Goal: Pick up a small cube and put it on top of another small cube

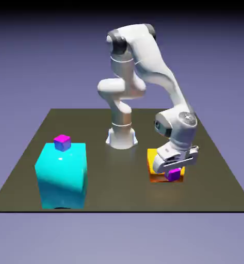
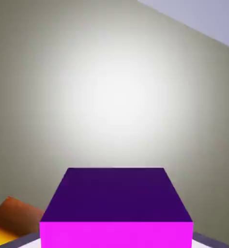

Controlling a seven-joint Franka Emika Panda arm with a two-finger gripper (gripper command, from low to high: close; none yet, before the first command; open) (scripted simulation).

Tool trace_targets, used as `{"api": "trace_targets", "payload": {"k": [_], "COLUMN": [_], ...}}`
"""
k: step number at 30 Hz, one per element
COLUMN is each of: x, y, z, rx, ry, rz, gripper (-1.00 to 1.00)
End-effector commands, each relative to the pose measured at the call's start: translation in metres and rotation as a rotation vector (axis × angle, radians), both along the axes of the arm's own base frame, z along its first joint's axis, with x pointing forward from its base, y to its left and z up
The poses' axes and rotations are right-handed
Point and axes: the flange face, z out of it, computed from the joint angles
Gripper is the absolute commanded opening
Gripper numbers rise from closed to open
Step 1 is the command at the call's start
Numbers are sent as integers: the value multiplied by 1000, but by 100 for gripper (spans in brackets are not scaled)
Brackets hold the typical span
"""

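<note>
At the exterior view's right, my gripper (image 1: 173,172) points down with its jaws shut on the small cube (image 1: 173,175), which has a magenta face and purple-violet sides. This cube is in the air beside a yellow-orange cube (image 1: 156,158). In the hand view the small cube (image 2: 116,203) fills the lower middle and hides my fingertips. The other small cube (image 1: 62,142), with a magenta top and blue sides, rests on top of the big cyan block (image 1: 62,175) at the exterior view's left, well away from the gripper.
The yellow-orange cube (image 2: 12,220) shows at the hand view's lower left, beside the held cube. The dark table (image 1: 118,180) runs between the cyan block and the gripper. The robot's base (image 1: 122,136) stands at the table's far middle.
</note>
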Motion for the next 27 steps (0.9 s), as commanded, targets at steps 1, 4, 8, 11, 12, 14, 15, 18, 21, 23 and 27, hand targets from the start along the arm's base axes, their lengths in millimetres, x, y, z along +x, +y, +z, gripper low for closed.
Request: {"api": "trace_targets", "payload": {"k": [1, 4, 8, 11, 12, 14, 15, 18, 21, 23, 27], "x": [7, 28, 52, 70, 76, 85, 88, 97, 101, 101, 96], "y": [-5, -22, -50, -95, -110, -141, -156, -203, -250, -281, -339], "z": [5, 23, 46, 51, 53, 57, 60, 69, 81, 90, 112], "rx": [-10, -26, -37, -48, -49, -50, -49, -40, -22, -4, 45], "ry": [16, 71, 153, 223, 248, 298, 324, 402, 482, 534, 636], "rz": [28, 108, 205, 248, 261, 285, 297, 327, 351, 364, 382], "gripper": [-100, -100, -100, -100, -100, -100, -100, -100, -100, -100, -100]}}
